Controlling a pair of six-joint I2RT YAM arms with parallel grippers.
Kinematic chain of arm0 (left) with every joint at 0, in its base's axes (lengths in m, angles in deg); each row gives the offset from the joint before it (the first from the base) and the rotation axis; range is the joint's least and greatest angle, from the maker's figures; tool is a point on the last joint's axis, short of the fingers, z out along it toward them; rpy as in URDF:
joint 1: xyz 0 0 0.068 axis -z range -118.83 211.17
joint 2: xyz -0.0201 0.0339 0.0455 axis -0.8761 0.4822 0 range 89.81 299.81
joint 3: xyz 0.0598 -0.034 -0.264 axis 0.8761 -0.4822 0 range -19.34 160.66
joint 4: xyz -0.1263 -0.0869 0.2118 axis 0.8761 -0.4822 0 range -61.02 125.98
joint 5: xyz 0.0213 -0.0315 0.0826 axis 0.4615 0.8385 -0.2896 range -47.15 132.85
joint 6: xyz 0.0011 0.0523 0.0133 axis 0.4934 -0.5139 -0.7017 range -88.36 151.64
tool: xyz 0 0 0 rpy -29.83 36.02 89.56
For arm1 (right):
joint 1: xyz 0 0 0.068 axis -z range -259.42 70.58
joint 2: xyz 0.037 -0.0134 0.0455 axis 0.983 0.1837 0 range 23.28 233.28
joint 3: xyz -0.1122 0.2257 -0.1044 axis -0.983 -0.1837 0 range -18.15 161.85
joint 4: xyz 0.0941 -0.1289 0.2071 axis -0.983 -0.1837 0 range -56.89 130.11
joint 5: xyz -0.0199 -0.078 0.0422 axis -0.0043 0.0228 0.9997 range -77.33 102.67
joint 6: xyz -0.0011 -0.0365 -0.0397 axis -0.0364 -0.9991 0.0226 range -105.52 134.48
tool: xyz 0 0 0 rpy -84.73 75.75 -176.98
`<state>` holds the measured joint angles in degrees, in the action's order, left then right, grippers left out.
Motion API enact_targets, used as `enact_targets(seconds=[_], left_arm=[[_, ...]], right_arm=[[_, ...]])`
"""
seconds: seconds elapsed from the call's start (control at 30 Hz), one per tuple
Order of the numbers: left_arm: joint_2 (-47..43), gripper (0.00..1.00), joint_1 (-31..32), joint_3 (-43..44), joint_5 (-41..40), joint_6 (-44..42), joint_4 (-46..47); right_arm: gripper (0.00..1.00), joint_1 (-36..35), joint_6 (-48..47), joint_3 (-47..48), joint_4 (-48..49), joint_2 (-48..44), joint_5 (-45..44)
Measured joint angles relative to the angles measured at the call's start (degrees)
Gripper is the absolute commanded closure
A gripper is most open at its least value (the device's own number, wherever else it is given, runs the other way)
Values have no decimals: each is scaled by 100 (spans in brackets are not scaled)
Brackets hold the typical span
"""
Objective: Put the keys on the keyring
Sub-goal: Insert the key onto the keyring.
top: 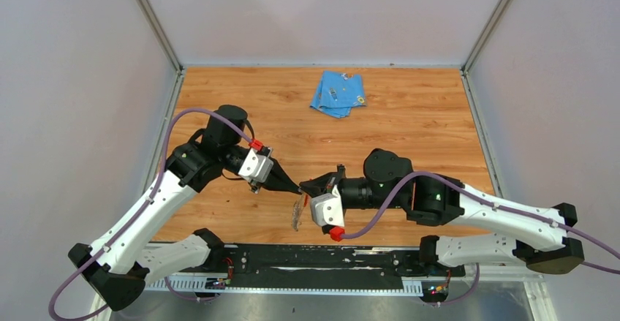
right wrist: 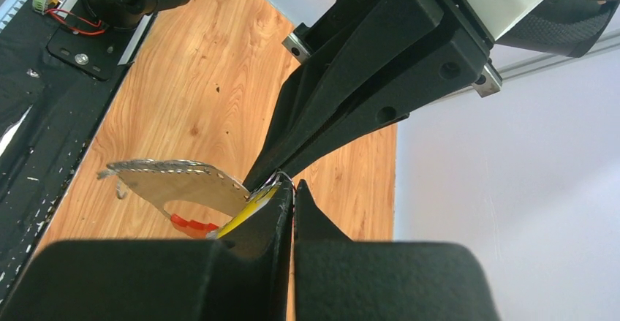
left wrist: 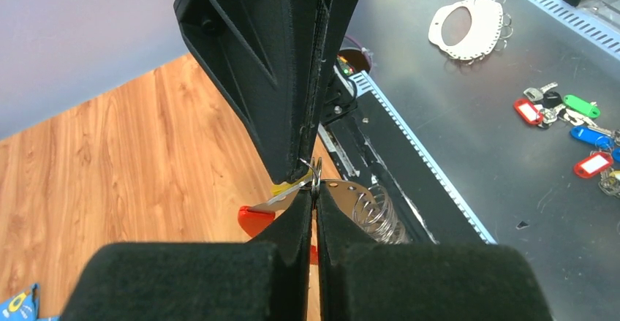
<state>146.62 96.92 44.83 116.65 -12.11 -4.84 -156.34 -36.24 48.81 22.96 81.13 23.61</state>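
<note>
My left gripper (top: 295, 189) and right gripper (top: 304, 187) meet tip to tip above the near middle of the table. Both are shut on a thin wire ring (left wrist: 316, 176); in the right wrist view the wire ring (right wrist: 282, 179) sits at my fingertips. The keyring (top: 296, 215), a flat silvery plate with holes and a red strip (right wrist: 188, 225), hangs from that ring. In the wrist views the keyring (right wrist: 175, 182) (left wrist: 349, 191) shows beside the tips. A key with a yellow tag (right wrist: 246, 214) (left wrist: 284, 188) hangs against the fingers. A green-tagged key lies off the table.
A folded blue cloth (top: 338, 93) lies at the far middle with a small printed pattern on it. A black rail (top: 307, 257) runs along the near edge. Beyond it, off the table, lie loose tagged keys (left wrist: 577, 127) and a white oval plate (left wrist: 471, 28).
</note>
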Motion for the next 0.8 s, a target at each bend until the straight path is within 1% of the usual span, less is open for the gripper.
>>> enact_targets(seconds=[0.43,0.53,0.73,0.8], left_arm=[[17,100,39,-11,-188,-74,-55],[31,100,39,-11,-190,-17,-57],[33,100,57,-11,-162,573,260],[9,100,79,-61,-151,1029,581]], right_arm=[[100,-15,164,114,-87,160,-221],[97,-24,181,114,-90,168,-264],[90,-24,269,223,-151,184,-264],[89,-22,286,286,-192,188,-269]])
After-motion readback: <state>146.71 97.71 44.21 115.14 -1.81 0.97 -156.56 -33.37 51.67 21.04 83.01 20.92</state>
